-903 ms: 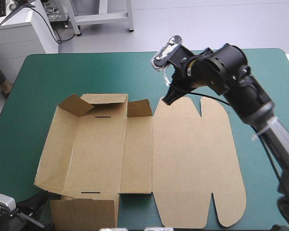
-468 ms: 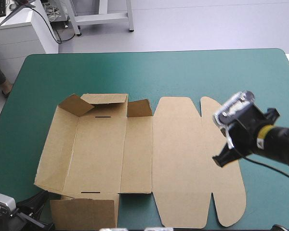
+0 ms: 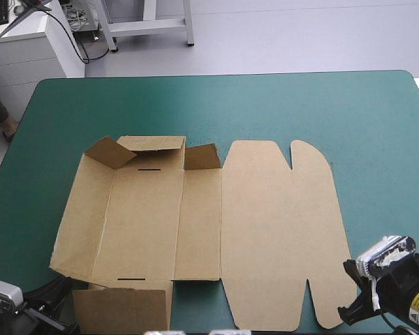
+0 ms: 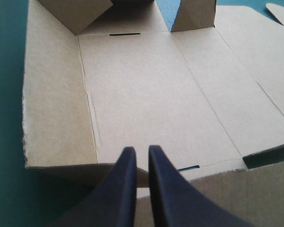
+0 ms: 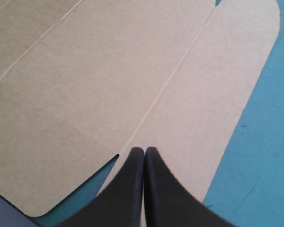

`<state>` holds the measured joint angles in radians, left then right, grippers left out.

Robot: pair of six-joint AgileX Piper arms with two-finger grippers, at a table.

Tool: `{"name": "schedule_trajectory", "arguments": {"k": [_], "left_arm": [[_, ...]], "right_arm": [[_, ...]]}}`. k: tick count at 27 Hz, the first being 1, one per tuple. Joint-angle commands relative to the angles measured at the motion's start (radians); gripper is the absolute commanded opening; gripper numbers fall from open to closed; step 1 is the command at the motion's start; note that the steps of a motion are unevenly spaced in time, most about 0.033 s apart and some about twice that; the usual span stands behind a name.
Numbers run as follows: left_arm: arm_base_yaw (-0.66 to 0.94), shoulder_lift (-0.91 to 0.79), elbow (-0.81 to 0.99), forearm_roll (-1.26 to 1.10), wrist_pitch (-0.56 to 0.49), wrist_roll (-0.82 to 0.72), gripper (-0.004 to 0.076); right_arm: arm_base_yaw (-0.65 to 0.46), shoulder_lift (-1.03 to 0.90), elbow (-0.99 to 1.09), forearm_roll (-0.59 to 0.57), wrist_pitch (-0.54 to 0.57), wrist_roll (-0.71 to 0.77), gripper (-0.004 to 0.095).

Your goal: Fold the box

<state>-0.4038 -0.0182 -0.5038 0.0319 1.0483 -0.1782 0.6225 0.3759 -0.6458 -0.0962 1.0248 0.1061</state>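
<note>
The box lies opened out across the middle of the table, flat on its teal-green cover. One half is starting to look like a tray. Its outer wall leans up at a slant, and at the far end three flaps stand or tilt inward. The other half, the lid, is completely flat, with two rounded lobes and a notch cut at each end.

The left gripper sits low at the near end of the tray half, looking along its length. Its black fingers are drawn nearly together with only a thin slit between them, and I can't see anything pinched there. Just under the tips runs the tray's near edge, with a short slot right beside them. Ahead of the gripper the base panel stretches away to a second slot and the raised far flaps. The slanted wall runs alongside it on the outer side.

The right gripper is at the lid's near outer corner. Its fingers are pressed together into one point. The tips lie over the crease between the lid's main panel and its rounded outer lobe, right by the near notch. Bare cover shows beside it, past the lobe's curved edge. I can't tell whether the tips touch the board.
</note>
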Motion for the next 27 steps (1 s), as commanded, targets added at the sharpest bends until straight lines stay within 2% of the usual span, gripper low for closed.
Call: {"name": "schedule_trajectory", "arguments": {"k": [1,3,6,14,20,23,27], "left_arm": [[-0.005,0.0,-0.021,-0.005,-0.076,0.001,0.022],[-0.005,0.0,-0.021,-0.005,-0.076,0.001,0.0335],[-0.005,0.0,-0.021,-0.005,-0.083,0.001,0.0426],[-0.005,0.0,-0.021,0.004,-0.091,0.001,0.0419],[-0.005,0.052,-0.049,0.012,-0.188,-0.001,0.0419],[-0.005,0.194,-0.129,0.054,-0.187,-0.032,0.0419],[-0.005,0.489,-0.277,0.091,-0.145,-0.059,0.0419]], "right_arm": [[-0.005,-0.093,0.07,0.023,-0.143,0.006,-0.0017],[-0.005,-0.148,0.116,0.038,-0.184,0.006,-0.0017],[-0.005,-0.207,0.156,0.044,-0.218,0.006,-0.0017],[-0.005,-0.262,0.17,0.049,-0.251,0.009,-0.0017],[-0.005,-0.262,0.17,0.049,-0.251,0.009,-0.0017],[-0.005,-0.262,0.17,0.049,-0.251,0.009,-0.0017],[-0.005,-0.262,0.17,0.049,-0.251,0.009,-0.0017]]}}
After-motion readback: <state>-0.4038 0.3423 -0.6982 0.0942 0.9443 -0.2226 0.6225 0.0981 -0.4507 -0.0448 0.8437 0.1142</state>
